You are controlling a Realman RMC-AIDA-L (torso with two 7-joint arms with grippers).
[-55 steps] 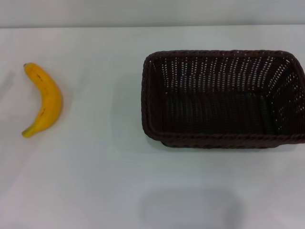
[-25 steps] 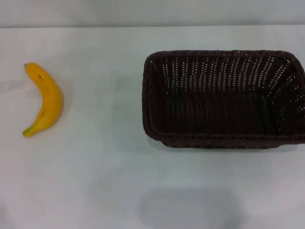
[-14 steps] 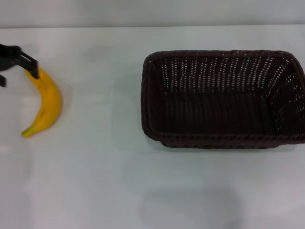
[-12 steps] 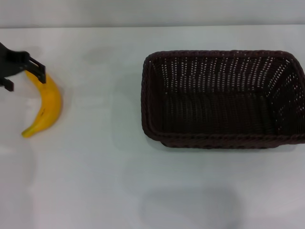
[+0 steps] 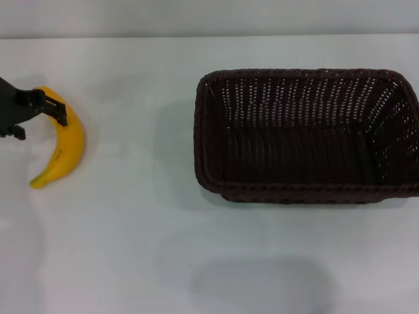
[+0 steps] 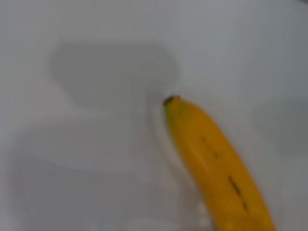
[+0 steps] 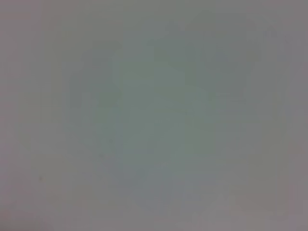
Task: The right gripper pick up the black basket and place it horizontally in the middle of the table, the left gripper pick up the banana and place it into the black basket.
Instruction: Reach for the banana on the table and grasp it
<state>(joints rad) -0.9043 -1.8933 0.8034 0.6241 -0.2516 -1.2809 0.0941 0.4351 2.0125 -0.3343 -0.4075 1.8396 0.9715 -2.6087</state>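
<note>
The smooth white surface (image 5: 131,248) carries a big rectangular dark woven wicker basket (image 5: 304,134), braided rim, openwork sides, toward its right edge. Near the left edge lies the curved yellow banana (image 5: 65,147). The left claw (image 5: 40,118) hovers spread open over its far end.

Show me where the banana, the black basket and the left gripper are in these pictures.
banana (image 5: 67,145): head view, on the middle of its yellow body.
black basket (image 5: 208,175): head view, on its braided rim at the near left corner.
left gripper (image 5: 40,116): head view, between its fingertips, over the banana's upper end.
</note>
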